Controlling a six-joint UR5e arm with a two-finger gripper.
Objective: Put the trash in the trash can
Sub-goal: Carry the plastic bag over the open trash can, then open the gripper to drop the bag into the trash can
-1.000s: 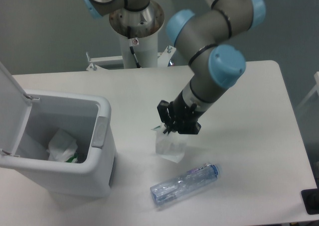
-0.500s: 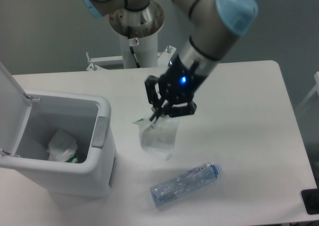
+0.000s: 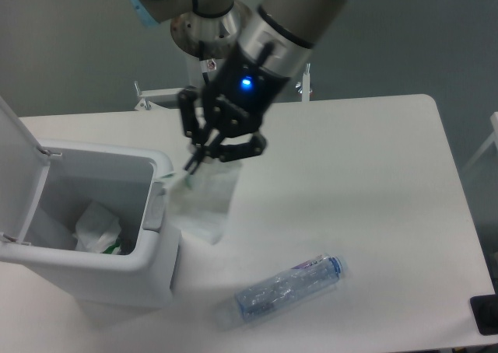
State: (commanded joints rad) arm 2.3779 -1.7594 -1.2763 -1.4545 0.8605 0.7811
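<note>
Your gripper (image 3: pixel 204 152) is clenched on the top edge of the wrapper (image 3: pixel 204 200), which hangs loosely below the fingers, clear of the table (image 3: pixel 373 174). You hold it by one corner, I think, so that the soft plastic can drop freely when you let go. The wrapper is now just beside the right wall of the trash can (image 3: pixel 156 252), at the level of the rim and not yet over the opening. The lid (image 3: pixel 14 147) stands open at the left, and some white crumpled trash lies already inside. The bottle (image 3: pixel 284 289) lies on its side on the table, well apart from the gripper, so it waits for a second trip.
</note>
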